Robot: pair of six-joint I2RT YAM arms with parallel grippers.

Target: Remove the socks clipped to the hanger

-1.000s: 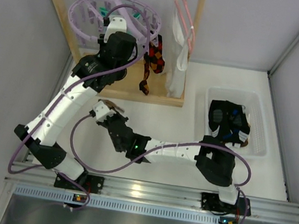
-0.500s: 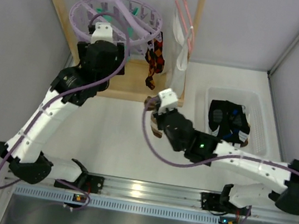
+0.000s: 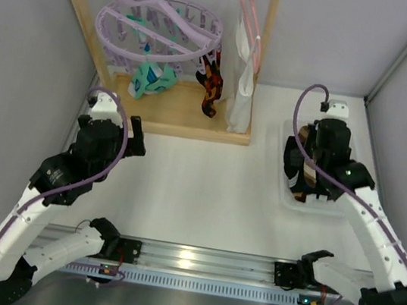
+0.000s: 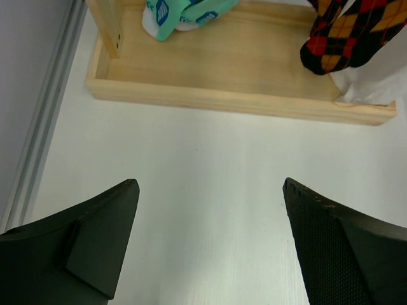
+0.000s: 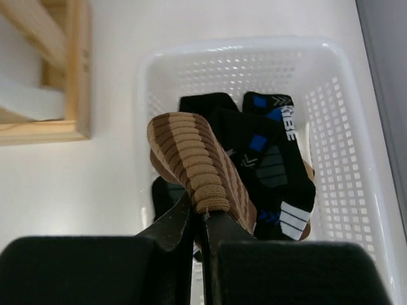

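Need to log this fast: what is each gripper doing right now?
Left gripper: open, holding nothing.
Right gripper: shut on the brown striped sock.

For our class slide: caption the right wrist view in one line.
Right end effector shut on a brown striped sock above the white basket holding black-and-blue socks.

Lavender ring hanger [image 3: 193, 34]. The mint sock [image 4: 181, 9] is mint green with a white toe and blue patches with white marks. The diamond sock [image 4: 346, 32] is black with orange and red diamonds. The striped sock [image 5: 200, 168] is tan with brown stripes. The basket socks [image 5: 273, 159] are black with blue and white marks. White mesh basket [image 5: 343, 127], pink wire hanger [image 3: 253, 14], white garment [image 3: 240, 89], pale wood rack [image 4: 222, 101].
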